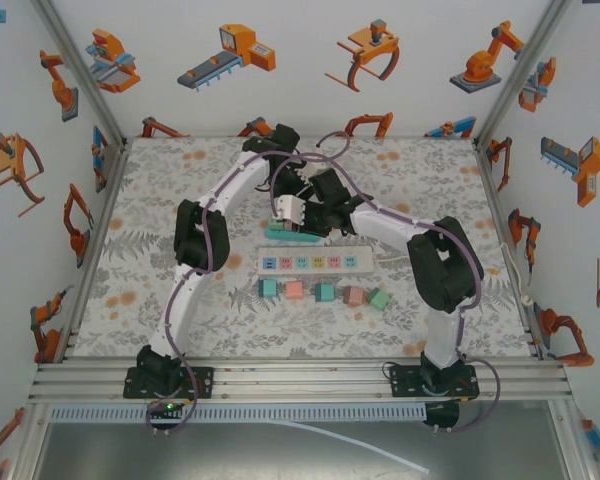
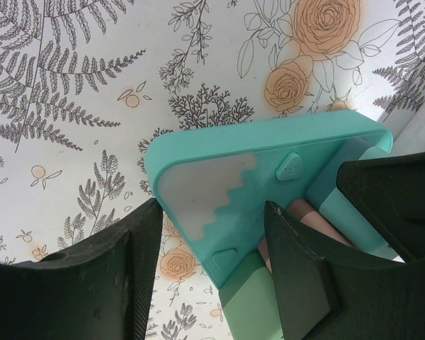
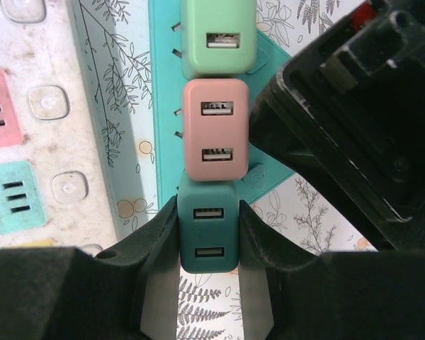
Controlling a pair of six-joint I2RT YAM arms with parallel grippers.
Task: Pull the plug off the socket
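Mid-table, toward the back: my right gripper (image 3: pixel 207 212) is clamped tight on the dark teal plug (image 3: pixel 207 241), one finger pressed to each side of its body, its two USB ports facing my wrist camera. The plug sits at the end of a row of three on the teal power strip (image 3: pixel 163 106), with a pink plug (image 3: pixel 216 127) touching it and a light green plug (image 3: pixel 214 35) beyond that. From this angle I cannot tell how deep its prongs sit in the socket. My left gripper (image 2: pixel 212 212) pinches the end of the same strip, which is tipped so its socket side shows. Just nearer the arm bases lies a white power strip (image 1: pixel 315 262), then a line of five loose plugs (image 1: pixel 325 292) on the flower-printed table (image 1: pixel 180 200).
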